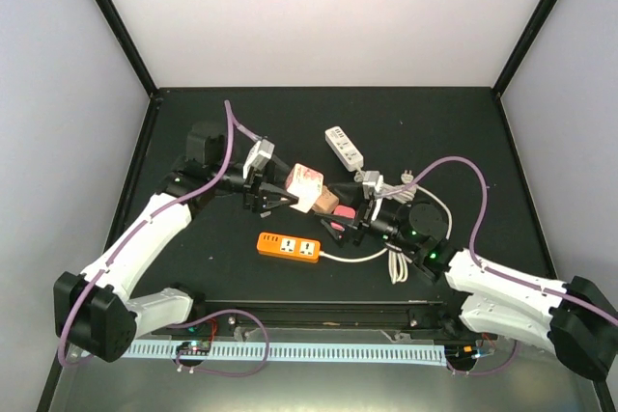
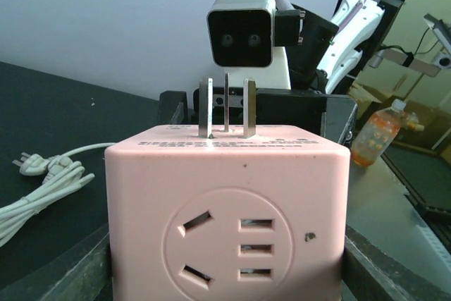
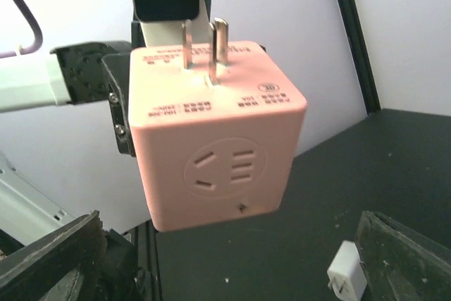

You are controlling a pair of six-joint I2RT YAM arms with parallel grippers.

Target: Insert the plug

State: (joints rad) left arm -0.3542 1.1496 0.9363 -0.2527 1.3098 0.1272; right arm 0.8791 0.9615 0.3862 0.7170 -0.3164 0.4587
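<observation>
The plug is a pink cube adapter (image 1: 309,186) with metal prongs (image 2: 227,107) on one face and a socket face (image 2: 225,248) turned to the left wrist camera. My left gripper (image 1: 278,194) is shut on it, one finger (image 2: 84,269) on each side, holding it above the table. In the right wrist view the cube (image 3: 218,139) hangs in the air in front of my right gripper (image 3: 225,266). That gripper (image 1: 344,221) is open, with wide fingers (image 3: 49,259) apart from the cube. An orange power strip (image 1: 288,247) lies on the table near the front.
A white power strip (image 1: 345,147) lies farther back. A coiled white cable (image 1: 396,262) with its plug (image 2: 32,165) lies at the right of the orange strip. A small white charger (image 3: 345,280) sits on the table under the right gripper. A bottle (image 2: 377,135) stands off the table.
</observation>
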